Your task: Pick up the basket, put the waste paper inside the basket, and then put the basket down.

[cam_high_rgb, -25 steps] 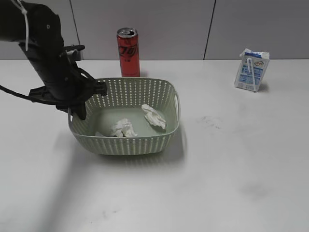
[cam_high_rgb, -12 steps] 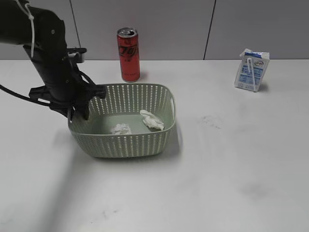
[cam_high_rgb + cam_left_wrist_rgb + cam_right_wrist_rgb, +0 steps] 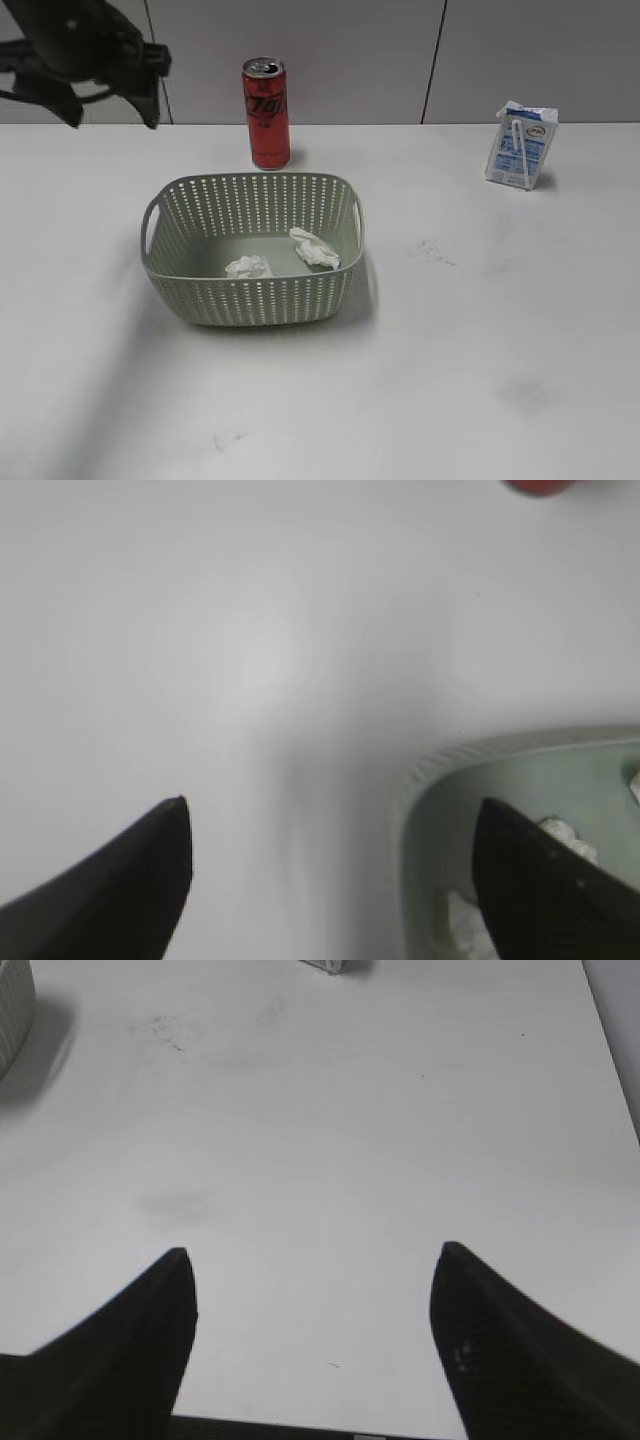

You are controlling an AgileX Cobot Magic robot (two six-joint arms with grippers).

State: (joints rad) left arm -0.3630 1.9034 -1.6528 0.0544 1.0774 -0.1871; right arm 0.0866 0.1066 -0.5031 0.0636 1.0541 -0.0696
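The pale green basket (image 3: 255,290) stands on the white table, left of centre. Three white waste paper wads lie inside it, two (image 3: 248,267) near the front and one (image 3: 315,248) to the right. My left gripper (image 3: 113,112) is open and empty, raised above and behind the basket's left end. In the left wrist view the gripper (image 3: 330,815) hangs over the basket's rim (image 3: 420,780), with a wad (image 3: 558,833) showing inside. My right gripper (image 3: 312,1260) is open and empty over bare table; the exterior view does not show it.
A red drink can (image 3: 266,112) stands just behind the basket. A blue-and-white drink carton (image 3: 524,145) stands at the back right. The basket's edge (image 3: 12,1000) shows at the right wrist view's top left. Grey wall panels rise behind the table.
My left gripper let go of the basket's left handle and rose up and back to the left. The basket settled flat on the table; the wads shifted slightly.
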